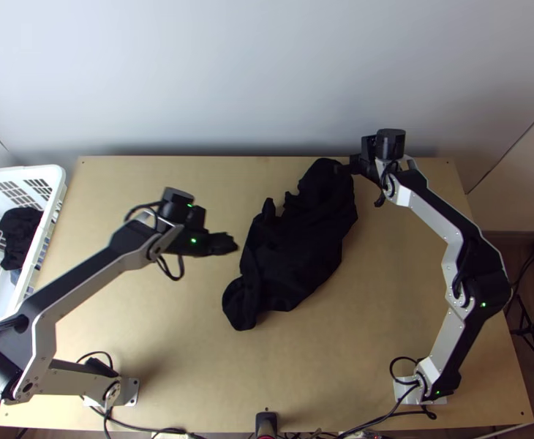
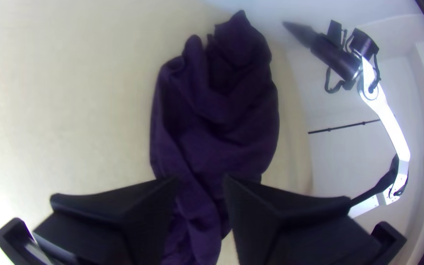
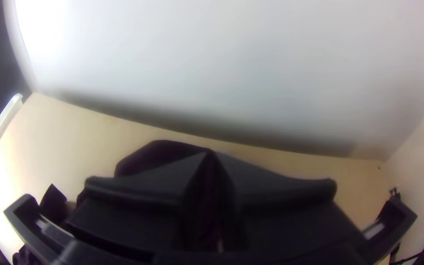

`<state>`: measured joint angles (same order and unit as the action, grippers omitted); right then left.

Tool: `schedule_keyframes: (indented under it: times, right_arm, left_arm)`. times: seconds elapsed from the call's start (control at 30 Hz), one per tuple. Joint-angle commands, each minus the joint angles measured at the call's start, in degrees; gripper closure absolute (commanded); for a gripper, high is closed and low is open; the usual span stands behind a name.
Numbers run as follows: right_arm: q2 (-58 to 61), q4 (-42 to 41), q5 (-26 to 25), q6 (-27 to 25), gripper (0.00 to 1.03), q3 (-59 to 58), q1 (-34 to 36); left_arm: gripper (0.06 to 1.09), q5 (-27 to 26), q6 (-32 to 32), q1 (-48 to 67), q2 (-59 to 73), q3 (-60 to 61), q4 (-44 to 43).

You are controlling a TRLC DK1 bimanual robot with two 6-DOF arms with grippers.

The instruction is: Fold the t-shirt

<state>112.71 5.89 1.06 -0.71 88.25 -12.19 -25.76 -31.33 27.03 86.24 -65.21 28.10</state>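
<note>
1. The black T-shirt lies bunched on the wooden table, slanting from near the far edge toward the middle. Its position between the arms probably lets both work on it.
2. The left gripper hangs beside the shirt's left flank, its fingers spread with nothing between them. That opening suits taking a pinch of cloth, presumably once an edge or corner is chosen.
3. The right gripper is at the shirt's far end, fingertips closed together on no visible cloth. The left wrist view shows a gap between them and the fabric, so it would likely have to open before gripping.
4. Creases hide the sleeves and hem, so spreading the shirt flat seems due before any fold; pinching several layers could drag the whole bundle.
5. The plastic basket stands at the table's left, holding dark cloth, perhaps keeping other laundry out of the folding area.
</note>
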Motion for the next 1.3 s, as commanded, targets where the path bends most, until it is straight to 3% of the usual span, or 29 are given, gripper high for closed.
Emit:
schedule_keyframes:
  times: [0.0, 0.03, 0.13, 0.23, 0.67, 0.7, 0.73, 0.8, 1.27]
  right_arm:
    - [-1.5, -1.0, 0.0, 0.1, 0.54, -1.2, -0.1]
    - [-1.6, -1.0, 0.0, 0.1, 0.49, -1.2, -0.1]
    - [-1.9, -1.0, -0.1, -0.1, 0.48, -1.2, -0.1]
    - [-2.0, -0.9, 0.0, 0.1, 0.37, -1.4, -0.1]
    - [-2.3, -0.7, -0.1, 0.4, 0.37, -0.1, -1.8]
    - [-2.2, -0.7, -0.1, 0.4, 0.37, 0.1, -1.8]
    - [-2.1, -0.7, -0.1, 0.4, 0.37, 0.3, -1.7]
    - [-2.1, -0.7, -0.3, 0.4, 0.37, 0.4, -1.6]
    - [-1.1, -0.9, -1.9, 0.4, 0.37, 0.5, -0.4]
  left_arm:
    - [0.21, -4.3, -5.4, 4.5, 5.2, 0.6, -4.9]
    - [0.21, -5.1, -5.6, 5.1, 6.6, 0.0, -4.9]
    - [0.21, -5.4, -5.5, 7.5, 10.5, -1.1, -5.4]
    - [0.21, -4.8, -4.4, 9.4, 14.5, -2.4, -5.5]
    - [0.21, 4.8, 2.5, 11.6, 20.6, -4.0, -3.4]
    - [0.24, 4.8, 2.9, 12.0, 20.6, -4.0, -2.7]
    - [0.4, 5.2, 3.4, 12.4, 20.7, -4.2, -1.8]
    - [1.06, 9.9, 2.4, 13.1, 20.3, -4.2, -2.1]
    - [1.05, 9.9, 2.2, 1.5, 2.8, -3.0, 2.6]
